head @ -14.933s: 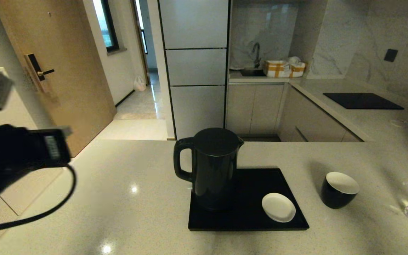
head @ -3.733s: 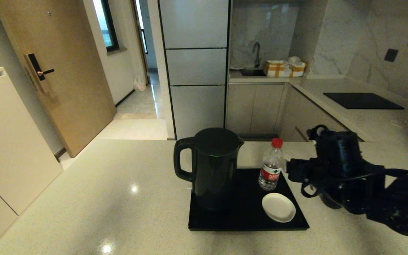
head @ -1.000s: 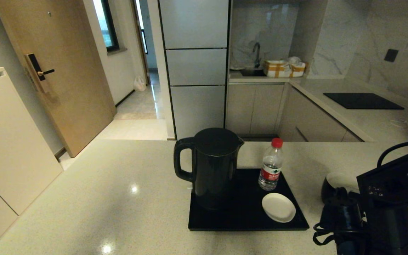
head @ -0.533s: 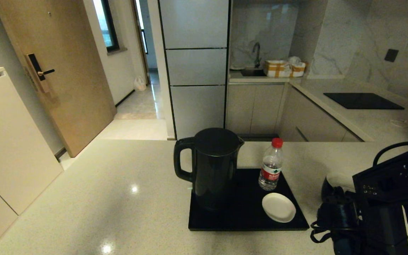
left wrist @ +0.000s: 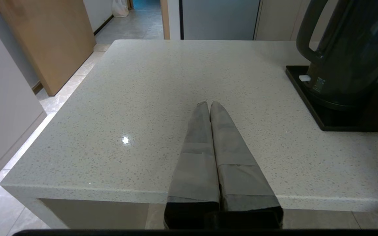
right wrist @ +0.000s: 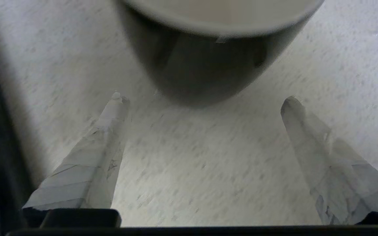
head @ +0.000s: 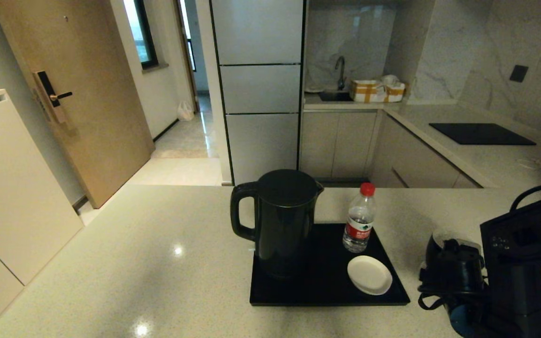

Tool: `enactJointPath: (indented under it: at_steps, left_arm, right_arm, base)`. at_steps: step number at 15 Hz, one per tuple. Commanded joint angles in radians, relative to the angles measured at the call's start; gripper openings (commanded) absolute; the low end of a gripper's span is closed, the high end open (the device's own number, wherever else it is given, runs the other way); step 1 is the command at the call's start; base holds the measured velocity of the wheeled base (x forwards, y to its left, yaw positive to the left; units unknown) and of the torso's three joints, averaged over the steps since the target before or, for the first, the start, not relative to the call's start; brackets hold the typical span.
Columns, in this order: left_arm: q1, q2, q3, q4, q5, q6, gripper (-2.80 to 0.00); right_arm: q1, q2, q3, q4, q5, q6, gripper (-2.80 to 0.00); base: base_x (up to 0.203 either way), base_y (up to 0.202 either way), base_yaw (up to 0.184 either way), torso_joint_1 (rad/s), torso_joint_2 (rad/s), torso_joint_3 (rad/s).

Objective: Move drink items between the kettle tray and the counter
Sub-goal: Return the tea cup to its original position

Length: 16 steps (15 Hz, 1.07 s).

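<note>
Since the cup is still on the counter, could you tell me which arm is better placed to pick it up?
The right. The right gripper is open just short of the black cup on the counter. The left gripper is shut, to the left of the kettle.

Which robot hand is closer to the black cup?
The right. The right gripper is open just short of the black cup, fingers either side. The left gripper sits shut over the counter, to the left of the kettle.

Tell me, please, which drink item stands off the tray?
The cup, on the counter before the open right gripper; kettle and bottle stand on the tray.
</note>
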Motion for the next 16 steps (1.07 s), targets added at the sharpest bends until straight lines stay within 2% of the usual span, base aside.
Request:
enactJointPath:
  at_steps: [1,2,5,6,9,10,16]
  left_arm:
    - [0.000,0.000,0.000,0.000,-0.001,0.000,-2.80]
    - [0.000,0.001,0.000,0.000,0.000,0.000,-2.80]
    - [0.000,0.000,0.000,0.000,-0.001,0.000,-2.80]
    - [0.000,0.000,0.000,0.000,0.000,0.000,-2.80]
    - [0.000,0.001,0.000,0.000,-0.001,0.000,-2.80]
    - [0.000,0.000,0.000,0.000,0.000,0.000,-2.80]
    - [0.000,0.000,0.000,0.000,0.000,0.000,-2.80]
  right_arm:
    - [-0.069,-0.007,-0.018,-0.009,0.067,-0.020,0.00]
    - [-0.094,-0.010,-0.032,-0.009,0.112,-0.048,0.00]
    - [-0.123,-0.004,-0.069,-0.009,0.163,-0.095,0.00]
    - [-0.137,0.000,-0.079,-0.009,0.220,-0.106,0.00]
    - [-0.142,0.001,-0.083,-0.009,0.232,-0.112,0.00]
    - [-0.158,0.006,-0.104,-0.009,0.274,-0.126,0.00]
    - [-0.204,0.022,-0.139,-0.009,0.326,-0.166,0.00]
  base:
    - [0.000,0.000,0.000,0.000,0.00,0.000]
    - [0.000,0.000,0.000,0.000,0.00,0.000]
    - [0.000,0.000,0.000,0.000,0.00,0.000]
    - [0.000,0.000,0.000,0.000,0.00,0.000]
    - [0.000,0.000,0.000,0.000,0.00,0.000]
    - [0.000,0.000,0.000,0.000,0.00,0.000]
    - [0.000,0.000,0.000,0.000,0.00,0.000]
